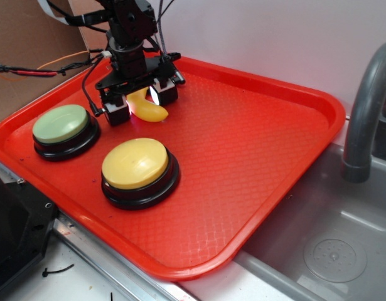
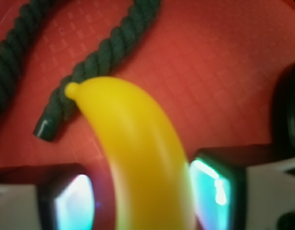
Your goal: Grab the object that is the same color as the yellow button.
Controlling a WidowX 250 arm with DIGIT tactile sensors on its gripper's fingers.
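The small smooth yellow plastic toy banana [image 1: 149, 110] is found at the back left of the red plastic tray [image 1: 255, 144], directly under the black robot gripper [image 1: 141, 103], behind the large round yellow dome button on its black base [image 1: 136, 164] and to the right of the pale green dome button [image 1: 62, 124].

In the wrist view the banana [image 2: 137, 158] is seen between the two lit pads [image 2: 212, 184], one at either flank. The right pad appears to be touching the fruit, while a narrow gap is suspected on the left; whether the jaws are fully clamped cannot be told, though the gripper is clearly straddling the banana and is close to shut.

For the grasp to be made well, the squeeze should be finished across the thick middle of the body, since a smooth curved surface is judged likely to slip or pivot if pinched near an end. The lift is best kept vertical, so that the dark green twisted rope [image 2: 97, 62] lying beside the tip is not dragged.

The long axis is run away from the wrist camera, curving leftward, with the small nub pointed toward the rope's cut end.
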